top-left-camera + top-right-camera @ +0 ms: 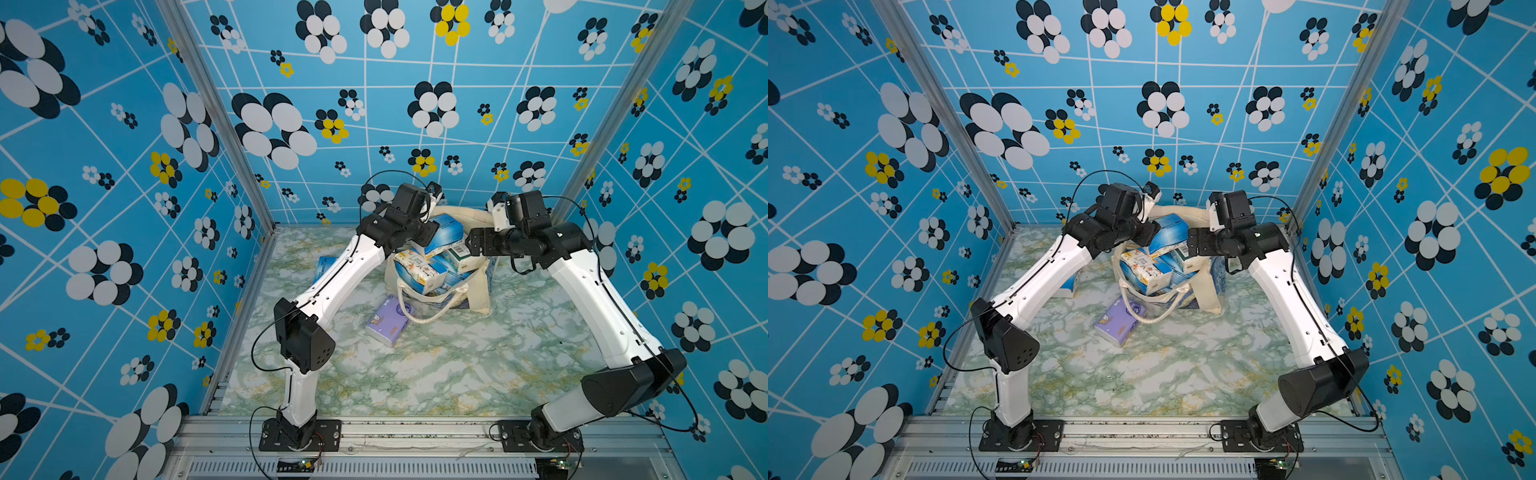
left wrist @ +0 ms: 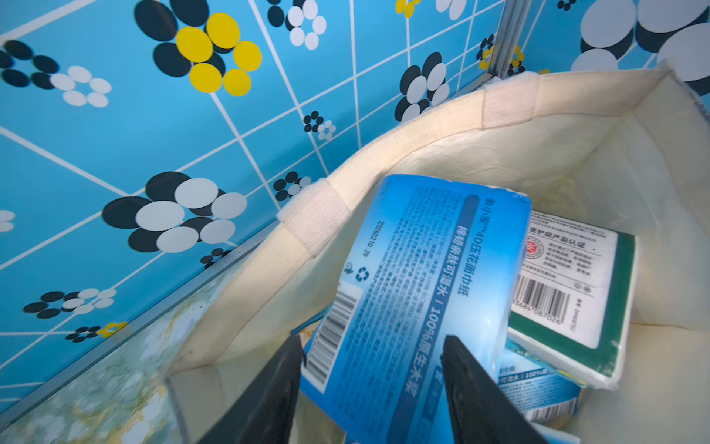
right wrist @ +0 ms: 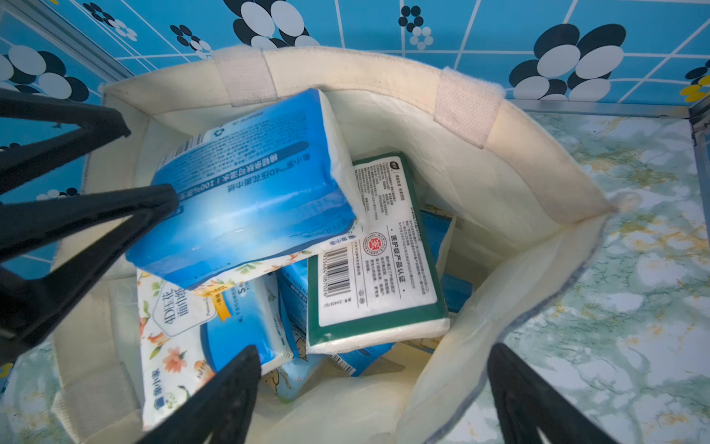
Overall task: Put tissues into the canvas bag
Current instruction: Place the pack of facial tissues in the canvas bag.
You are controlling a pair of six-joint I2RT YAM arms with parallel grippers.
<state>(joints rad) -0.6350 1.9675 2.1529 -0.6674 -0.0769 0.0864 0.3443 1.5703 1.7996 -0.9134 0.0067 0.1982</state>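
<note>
Right wrist view: canvas bag (image 3: pixel 384 65) stands open-mouthed at the back of the table (image 1: pixel 457 365), already packed w/ tissues (image 3: pixel 292 296). Green-white pack (image 3: pixel 380 250) lies flat on top, floral pack (image 3: pixel 173 338) beside it, more blue ones underneath. Blue pack (image 3: pixel 246 200) lies tilted across the pile, one end up near the rim, propped on the others, prob b/c little flat room is left inside. L gripper (image 2: pixel 372 340) hangs right over it, jaws part-way apart. One finger (image 3: pixel 134 207) is over the pack's face, the other is clear of it w/ bag lining showing between, so I read it as let go, not pinched. R gripper (image 3: pixel 372 348) is spread wide & empty, one finger above the packs, one outside the bag wall, straddling the near rim. Prob there to keep the mouth from folding in; can't tell if it touches the cloth.

In both top views 2 packs are out on the table: lilac pack (image 1: pixel 388 322) just in front of the bag, w/ a loop handle (image 1: pixel 419 318) at its corner, and a stray blue pack (image 1: pixel 326 264) half hidden under the L arm (image 1: pixel 345 270). Job looks mostly done, approx 2 to go. The lilac one is nearest & unobstructed, prob next, though the handle against it could snag
</note>
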